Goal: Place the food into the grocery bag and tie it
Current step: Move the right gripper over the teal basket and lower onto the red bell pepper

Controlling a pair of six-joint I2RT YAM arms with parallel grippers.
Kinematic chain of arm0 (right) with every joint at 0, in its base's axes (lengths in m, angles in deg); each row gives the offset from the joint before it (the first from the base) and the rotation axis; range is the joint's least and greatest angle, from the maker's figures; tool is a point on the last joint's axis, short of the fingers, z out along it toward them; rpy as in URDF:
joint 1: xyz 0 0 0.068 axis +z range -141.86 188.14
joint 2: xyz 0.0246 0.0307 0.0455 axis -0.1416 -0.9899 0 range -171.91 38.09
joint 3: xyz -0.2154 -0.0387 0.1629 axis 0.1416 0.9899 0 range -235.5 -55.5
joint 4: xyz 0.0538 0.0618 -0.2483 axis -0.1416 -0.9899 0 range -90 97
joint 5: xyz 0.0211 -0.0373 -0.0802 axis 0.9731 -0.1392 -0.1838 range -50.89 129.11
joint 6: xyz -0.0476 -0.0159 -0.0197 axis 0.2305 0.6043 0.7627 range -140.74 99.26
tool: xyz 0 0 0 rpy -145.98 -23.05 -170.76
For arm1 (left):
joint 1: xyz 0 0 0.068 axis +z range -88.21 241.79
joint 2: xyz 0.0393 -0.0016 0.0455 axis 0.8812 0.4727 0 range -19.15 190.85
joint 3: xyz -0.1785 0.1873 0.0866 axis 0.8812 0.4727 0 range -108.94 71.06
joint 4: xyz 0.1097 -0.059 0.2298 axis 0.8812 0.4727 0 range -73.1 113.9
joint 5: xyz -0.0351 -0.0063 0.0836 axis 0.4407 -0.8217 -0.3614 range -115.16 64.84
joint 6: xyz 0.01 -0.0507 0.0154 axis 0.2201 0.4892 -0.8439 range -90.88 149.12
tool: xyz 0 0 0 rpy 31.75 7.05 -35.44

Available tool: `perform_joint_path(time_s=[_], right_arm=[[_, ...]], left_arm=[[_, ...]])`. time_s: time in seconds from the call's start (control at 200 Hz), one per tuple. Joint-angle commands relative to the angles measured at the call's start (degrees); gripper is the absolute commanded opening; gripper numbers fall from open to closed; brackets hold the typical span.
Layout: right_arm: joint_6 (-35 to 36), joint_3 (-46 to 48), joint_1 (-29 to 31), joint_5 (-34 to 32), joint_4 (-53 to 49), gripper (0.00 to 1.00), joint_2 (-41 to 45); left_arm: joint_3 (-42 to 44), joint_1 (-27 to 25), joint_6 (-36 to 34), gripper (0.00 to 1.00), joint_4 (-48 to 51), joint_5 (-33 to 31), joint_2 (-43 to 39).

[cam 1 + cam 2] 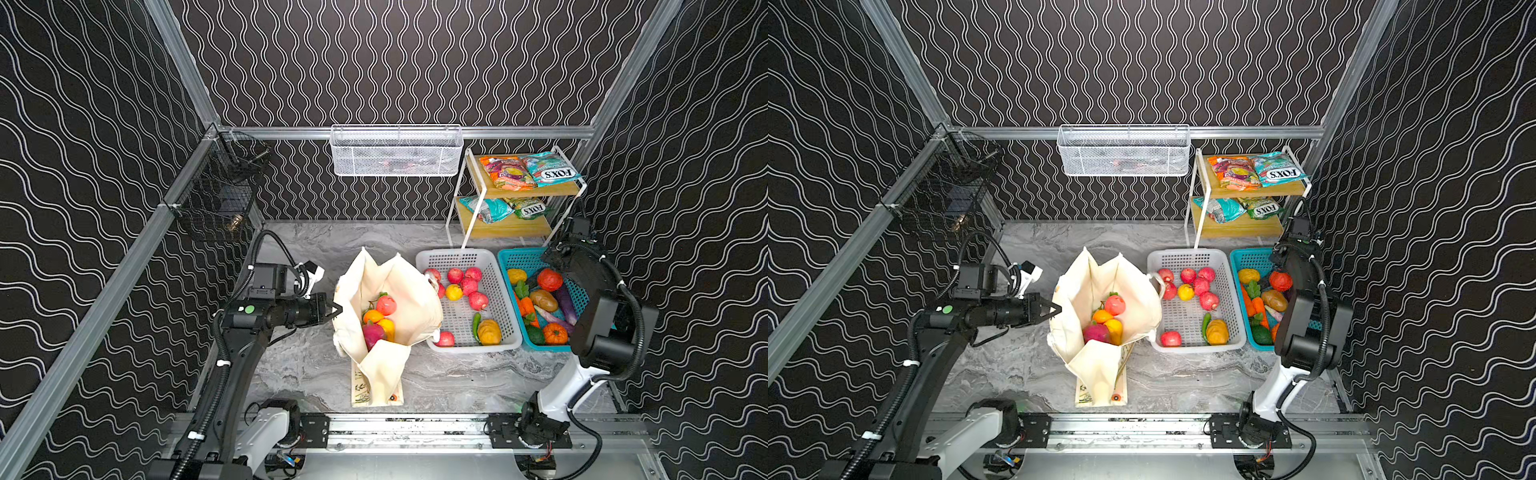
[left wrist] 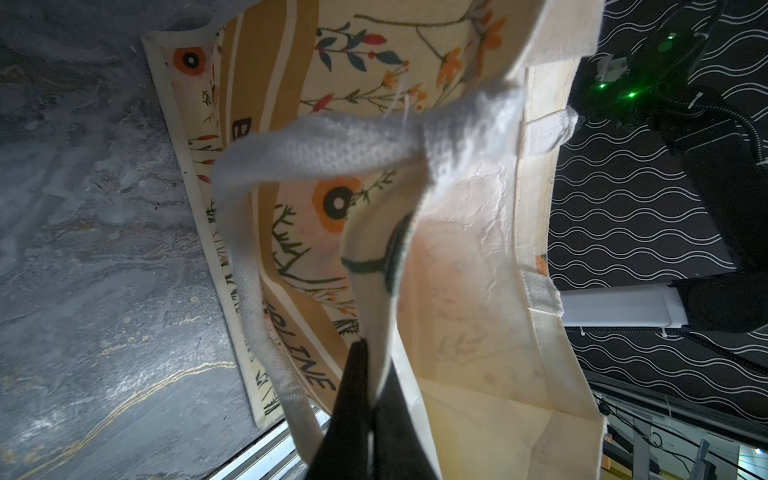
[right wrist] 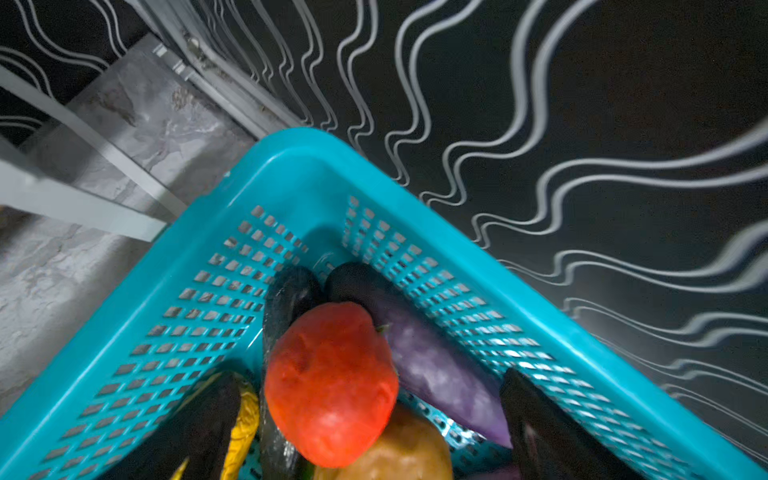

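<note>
1. Cream canvas first: the grocery bag (image 1: 419,299) stands open on the worktop (image 1: 311,361), its near rim right at the tips of my left gripper (image 1: 338,309). That gripper is clamped fully down on the cloth. The left wrist view shows the rim pinched between the dark fingers (image 2: 357,395). I take this hold as propping the mouth wide for drops.
2. Just beyond that gripper, inside the bag, lie a pink-red fruit (image 1: 386,304), an orange (image 1: 372,316), a yellow pear (image 1: 387,328) and a dragon fruit (image 1: 372,334). So I judge loading to be under way and the tying not begun.
3. A thick handle (image 2: 324,145) hangs slack on the left gripper's side, outside the mouth, so it blocks nothing.
4. My right gripper (image 3: 370,386) is well apart from the bag, above the teal basket (image 1: 505,266). Its jaws are spread as wide as they go and hold nothing. The red tomato (image 1: 549,279) sits below them, and it looks like my next pick.
5. Between the two grippers, beside the bag, sits the white basket (image 1: 461,257). The snack packets (image 1: 548,168) wait on the shelf rack (image 1: 536,192) beyond the right gripper.
</note>
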Motion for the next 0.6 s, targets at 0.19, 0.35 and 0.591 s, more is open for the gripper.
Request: perform_joint_path(time_s=[0.19,0.35,0.591], right_arm=[[-2.8,0.2,-0.5,6.5,2.9,0.97,-2.1],[-4.1,1.3,-0.6,7.5,3.7,0.96,-2.7],[-5.4,2.8,-1.2,7.9,4.6,0.97,-3.6]], left_arm=[[-0.2,-0.1,-0.9,0.0,1.4,0.1,0.6],[-0.2,0.0,-0.7,0.0,1.5,0.0,0.5],[-1.1,-0.1,-1.0,0.0,1.9,-0.3,0.7]])
